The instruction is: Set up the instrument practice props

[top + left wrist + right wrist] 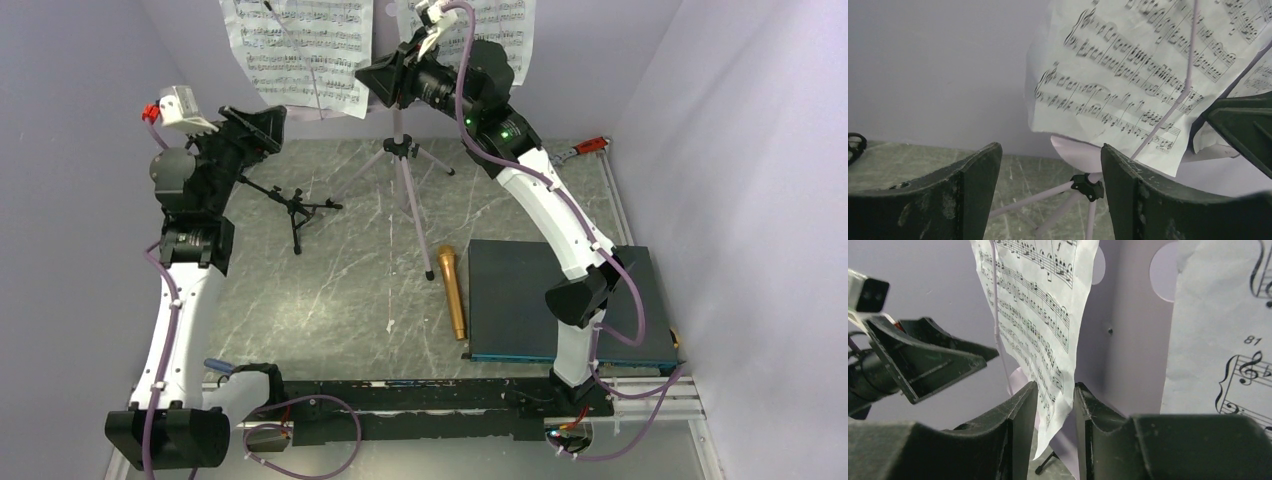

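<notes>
The pale perforated music stand [1128,330] stands at the back on its silver tripod [405,180]. Two white sheet-music pages lean on it, a left page [300,50] and a right page [500,30]. My right gripper [385,80] is at the left page's lower right corner. In the right wrist view its jaws [1056,385] are narrowly apart, with the page corner [1063,405] hanging between them, not pinched. My left gripper [262,125] is open and empty, left of the stand, facing the page [1118,75]. The gold microphone [452,290] lies on the table. The small black mic stand [290,205] stands at the left.
A dark flat board [560,300] lies at the right beside the microphone. A red-handled wrench [590,147] lies at the back right. Walls close in on the back and both sides. A thin pale page-holder rod [1188,65] crosses the left page.
</notes>
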Tool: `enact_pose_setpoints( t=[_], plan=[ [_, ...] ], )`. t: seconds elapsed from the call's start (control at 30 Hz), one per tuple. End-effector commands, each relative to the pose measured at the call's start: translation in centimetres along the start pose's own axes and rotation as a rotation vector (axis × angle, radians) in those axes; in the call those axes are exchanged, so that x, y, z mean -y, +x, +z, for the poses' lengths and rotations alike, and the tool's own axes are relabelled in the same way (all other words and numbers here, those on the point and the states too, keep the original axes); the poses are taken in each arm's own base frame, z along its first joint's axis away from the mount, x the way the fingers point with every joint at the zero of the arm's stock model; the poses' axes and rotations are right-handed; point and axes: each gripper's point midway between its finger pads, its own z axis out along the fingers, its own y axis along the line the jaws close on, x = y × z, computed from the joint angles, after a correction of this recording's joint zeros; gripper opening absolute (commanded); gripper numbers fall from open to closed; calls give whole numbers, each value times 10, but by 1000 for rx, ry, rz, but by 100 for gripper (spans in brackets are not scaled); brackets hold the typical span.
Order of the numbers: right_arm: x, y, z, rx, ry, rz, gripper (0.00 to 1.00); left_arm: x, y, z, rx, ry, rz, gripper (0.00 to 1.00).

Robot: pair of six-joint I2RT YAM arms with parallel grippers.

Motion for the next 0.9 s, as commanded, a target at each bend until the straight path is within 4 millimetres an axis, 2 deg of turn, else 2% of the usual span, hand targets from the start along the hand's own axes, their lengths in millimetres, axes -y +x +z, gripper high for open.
enact_pose_setpoints(
  t=[0.0,0.13,0.2,0.27,0.43,0.6,0.67,0.7,0.77,0.8,0.87],
  plan=[
    [-9,-20,-12,33,-9,-4,36,21,-35,2,14,44,170,79],
    [-8,-15,-12,24,-9,5,35,32,-43,14,-19,85,215,80],
    [-8,-15,-12,26,-9,6,33,33,-39,18,-52,100,210,78],
    [-8,-16,-12,26,-7,4,32,33,-37,24,-62,113,204,75],
    [-8,-17,-12,27,-5,-3,20,36,-34,32,-68,166,201,65],
    [-8,-22,-10,34,-5,-10,9,32,-32,35,-81,169,182,47],
    [-7,-23,-9,35,-5,-13,6,31,-33,34,-77,158,176,32],
    [-8,-24,-9,37,-6,-13,5,28,-33,33,-76,144,170,21],
    [-8,-26,-8,44,-5,-17,2,25,-32,29,-70,123,157,8],
    [-7,-27,-8,44,-6,-18,1,24,-32,27,-65,116,152,3],
    [-9,-29,-8,52,-10,-18,0,20,-30,22,-57,95,140,3]
  ],
)
